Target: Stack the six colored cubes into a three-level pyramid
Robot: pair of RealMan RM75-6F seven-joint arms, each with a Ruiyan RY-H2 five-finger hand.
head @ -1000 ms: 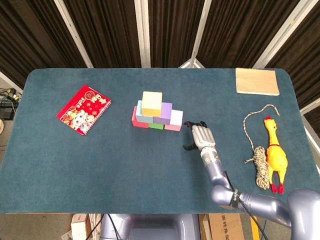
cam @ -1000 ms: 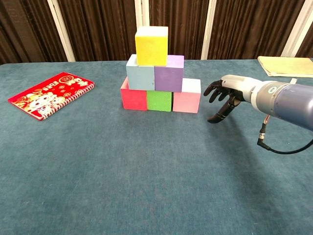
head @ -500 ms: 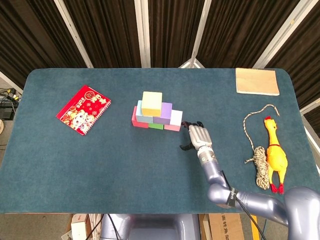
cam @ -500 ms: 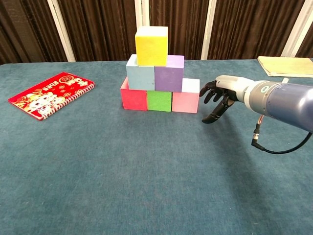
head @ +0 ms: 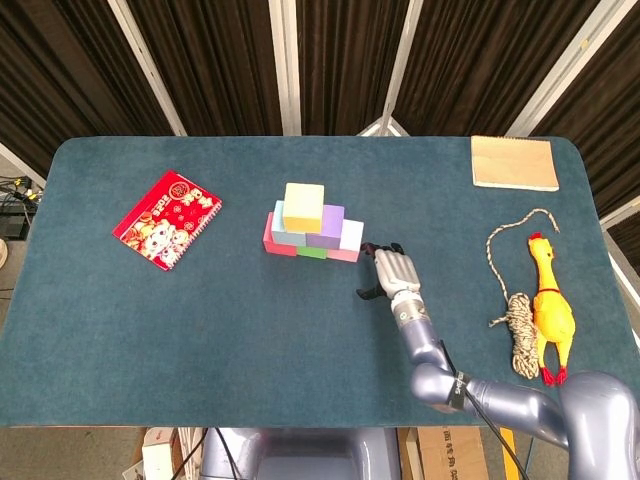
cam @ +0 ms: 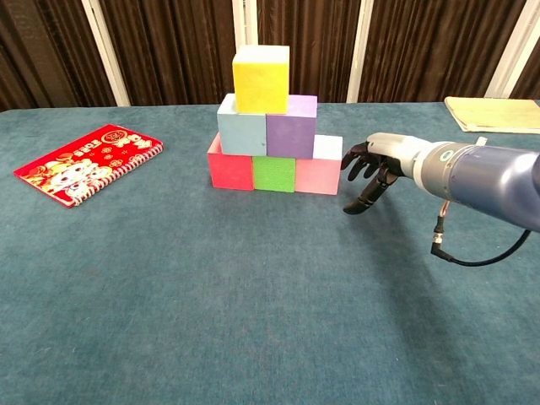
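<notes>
Beside the pyramid, the right hand (cam: 374, 167), fingers spread and empty, nears the pink cube (cam: 320, 175) of the 6-cube stack mid-bench (head: 200, 330); any squaring nudge should be gentle, lest the yellow cube (cam: 261, 78) topple

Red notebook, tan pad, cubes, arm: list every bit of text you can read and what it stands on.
Red notebook: gold printed marks on the cover, too small and blurred to read.
Right arm: small round mark, unreadable.
Tan pad, cubes: no text visible.

left robot hand: unseen in either view | notepad (cam: 498, 114): cut by chest-view edge
</notes>
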